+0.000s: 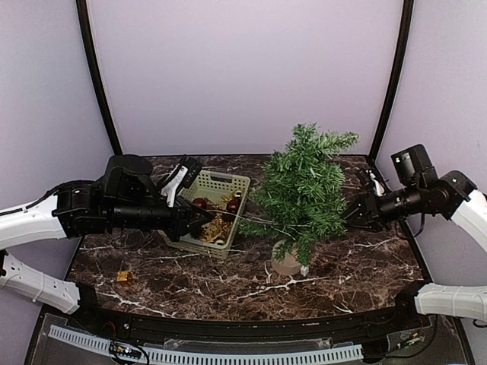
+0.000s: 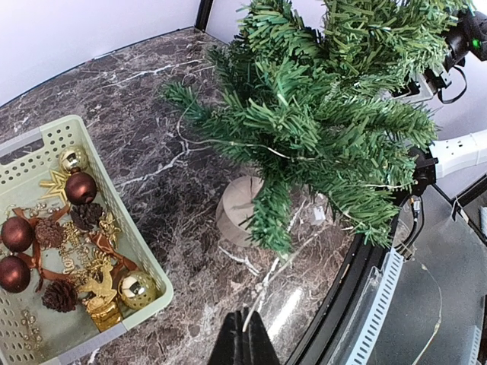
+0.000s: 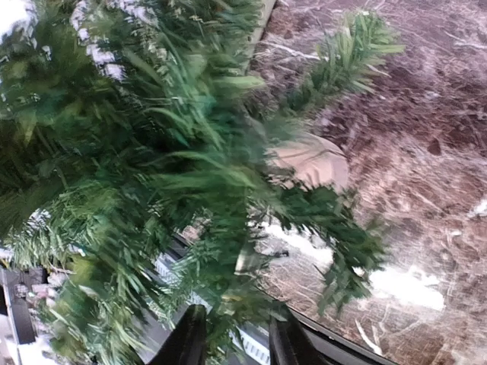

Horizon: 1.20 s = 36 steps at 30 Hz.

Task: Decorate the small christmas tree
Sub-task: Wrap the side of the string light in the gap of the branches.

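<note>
While the small christmas tree (image 1: 304, 186) stands on its round wooden base (image 1: 286, 264) right of centre on the marble table (image 1: 358, 274), just right of the pale green basket (image 1: 228, 181) of ornaments, your left gripper (image 2: 243, 342) is clenched on a thin wire (image 2: 266, 293) that runs right into the branches. Your right gripper (image 3: 237, 334) sits at the tree's right side, jaws parted with needles between them. Blur hides whether they press on a branch.

The main risk is tipping. If you pull the wire further left or near, it could drag the light tree over toward the basket, and parted jaws on the right would do little to steady it. The wire may also slip off the needles.

The tree's long axis runs near vertical, tip up, seemingly leaning slightly right.
</note>
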Available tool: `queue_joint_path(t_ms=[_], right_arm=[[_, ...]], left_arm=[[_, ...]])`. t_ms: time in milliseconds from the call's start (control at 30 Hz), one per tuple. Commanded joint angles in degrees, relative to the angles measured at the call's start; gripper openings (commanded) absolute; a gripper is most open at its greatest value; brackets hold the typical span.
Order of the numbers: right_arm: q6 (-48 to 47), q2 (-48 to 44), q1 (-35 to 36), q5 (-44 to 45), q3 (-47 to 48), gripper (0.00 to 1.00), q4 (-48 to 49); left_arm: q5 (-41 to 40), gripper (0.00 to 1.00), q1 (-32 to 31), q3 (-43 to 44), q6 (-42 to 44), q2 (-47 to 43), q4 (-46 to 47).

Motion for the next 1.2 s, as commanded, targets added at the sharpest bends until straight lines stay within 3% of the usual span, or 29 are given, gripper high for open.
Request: queue_joint_path(t_ms=[0,167,233,333,433,600,767,933,1167], right_arm=[[-1.1,-2.0,-0.2,4.0,3.4,0.33,-4.9],[-1.5,-3.2,-0.1,8.2,8.3,0.49,-9.5],[-2.0,-4.1,-0.2,10.1,10.7,0.62,-10.0],[-4.2,-7.1,-0.2,10.0,13.9,0.76,-6.4],[-6.7,-11.8,-0.1,3.6,13.5,0.82,0.7],[-4.0,-21.3,0.0,-6.3,5.2,0.8,13.8],[-0.1,-27.6,-0.1,-6.8,-2.9,0.74,23.0],[-2.7,-26.9,-0.1,-4.6,-4.3,0.73,21.7],[-7.3,-21.0,0.0,1.1,-2.0,0.74,19.3]], left_arm=[[1.1,0.0,0.6,-1.3,0.3,-1.1,0.0],[0.3,0.0,1.2,-0.7,0.6,-1.0,0.7],[1.1,0.0,1.4,-0.5,1.0,-1.3,2.2],[3.4,0.0,1.5,1.1,1.6,-1.2,3.8],[5.4,0.0,1.6,3.3,1.7,0.1,4.1],[8.1,0.0,1.8,6.7,2.0,1.7,4.8],[9.1,0.0,1.9,7.4,2.9,1.6,5.0],[13.1,0.0,1.9,6.3,5.2,-0.1,6.2],[12.6,0.0,2.1,7.6,6.7,-0.1,4.6]])
